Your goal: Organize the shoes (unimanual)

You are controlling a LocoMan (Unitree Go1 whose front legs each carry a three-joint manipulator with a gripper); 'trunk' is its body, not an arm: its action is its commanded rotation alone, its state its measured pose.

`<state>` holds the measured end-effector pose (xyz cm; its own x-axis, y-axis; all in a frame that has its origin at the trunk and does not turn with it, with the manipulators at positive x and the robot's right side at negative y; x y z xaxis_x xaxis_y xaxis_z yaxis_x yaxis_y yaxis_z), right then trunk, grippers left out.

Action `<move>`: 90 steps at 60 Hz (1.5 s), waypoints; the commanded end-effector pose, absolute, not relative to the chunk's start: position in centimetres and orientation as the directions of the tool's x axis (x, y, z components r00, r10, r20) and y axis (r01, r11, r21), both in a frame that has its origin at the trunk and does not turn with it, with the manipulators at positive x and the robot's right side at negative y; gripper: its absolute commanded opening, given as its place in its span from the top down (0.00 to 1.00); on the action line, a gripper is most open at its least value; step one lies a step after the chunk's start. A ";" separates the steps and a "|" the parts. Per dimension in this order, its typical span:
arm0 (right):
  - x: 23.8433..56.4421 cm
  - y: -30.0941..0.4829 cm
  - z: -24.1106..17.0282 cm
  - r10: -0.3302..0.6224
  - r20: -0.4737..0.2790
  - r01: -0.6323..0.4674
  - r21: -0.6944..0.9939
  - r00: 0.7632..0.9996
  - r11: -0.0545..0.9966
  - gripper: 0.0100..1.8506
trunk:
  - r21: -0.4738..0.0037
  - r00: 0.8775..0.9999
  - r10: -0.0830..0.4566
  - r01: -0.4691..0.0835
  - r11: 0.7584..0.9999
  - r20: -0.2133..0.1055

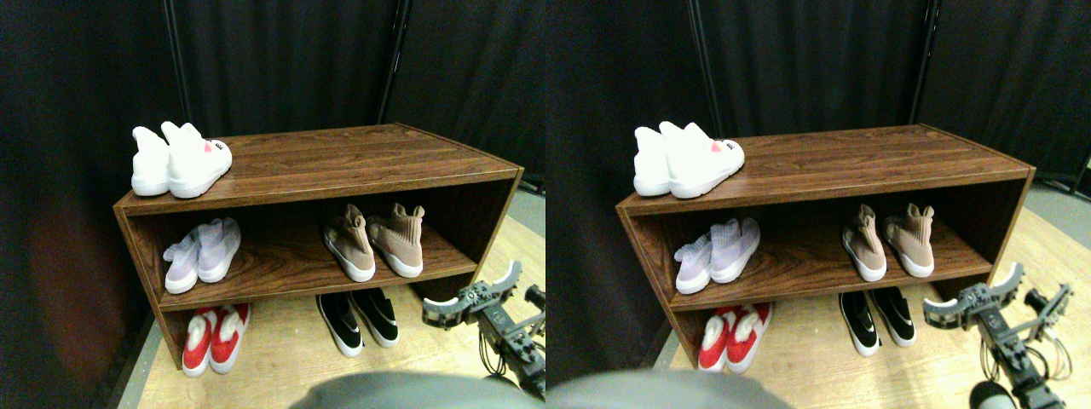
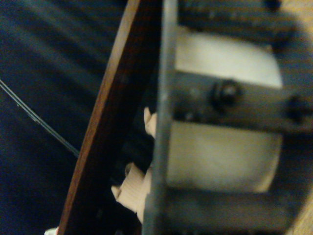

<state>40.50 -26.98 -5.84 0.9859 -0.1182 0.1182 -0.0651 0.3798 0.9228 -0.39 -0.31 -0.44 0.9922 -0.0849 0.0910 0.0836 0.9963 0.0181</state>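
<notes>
Fingers (image 1: 503, 277) beside shelf (image 1: 341, 162) of shoes (image 1: 375, 243)

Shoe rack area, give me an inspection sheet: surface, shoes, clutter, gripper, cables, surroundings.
Surface: brown wooden rack on a light wood floor.
Job's things: white shoes on the rack's top, left; lilac shoes and tan sock-shoes on the middle shelf; red shoes and black slip-ons on the floor under it. Every pair sits side by side.
Clutter: nothing seen.
Grippers: right gripper open, empty, low beside the rack's right end.
Cables: thin wires along the manipulator.
Surroundings: black curtains behind.
</notes>
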 end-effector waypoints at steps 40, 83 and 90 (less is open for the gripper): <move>44.7 -31.2 -3.0 -0.383 0.247 -0.065 0.900 0.890 0.430 0.97 | 0.003 0.995 -0.066 0.066 0.998 0.069; 49.4 -32.3 -6.0 -0.444 0.049 0.113 0.937 0.895 0.330 0.97 | -0.010 0.997 -0.043 0.044 0.999 0.062; 50.1 -31.9 -6.8 -0.422 0.040 0.117 0.933 0.906 0.341 0.97 | -0.019 0.998 -0.033 0.034 0.999 0.057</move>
